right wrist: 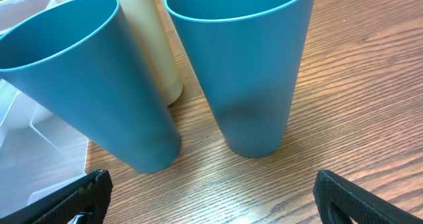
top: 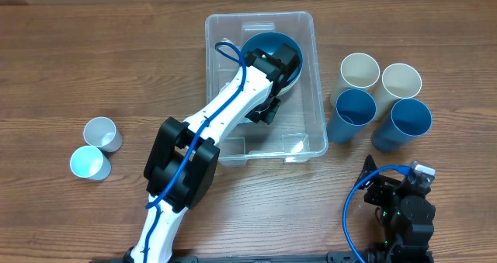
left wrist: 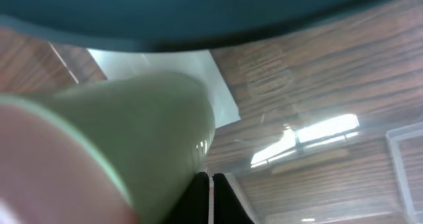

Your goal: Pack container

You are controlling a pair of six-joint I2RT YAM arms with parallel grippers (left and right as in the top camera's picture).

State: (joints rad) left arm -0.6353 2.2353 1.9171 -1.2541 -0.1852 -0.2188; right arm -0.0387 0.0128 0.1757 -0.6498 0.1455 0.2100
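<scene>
The clear container stands at the middle back of the table. A blue bowl sits in its far half. My left gripper reaches into the container over that bowl. In the left wrist view its fingers are pressed together on a thin pale strip, the wall of a pale green bowl that fills the left. The blue bowl is above, and the container's white label shows behind. My right gripper rests open and empty at the front right; its fingers face the cups.
Two blue cups and two cream cups stand right of the container. The blue cups are close in front of my right gripper. Two small pale cups lie at the left.
</scene>
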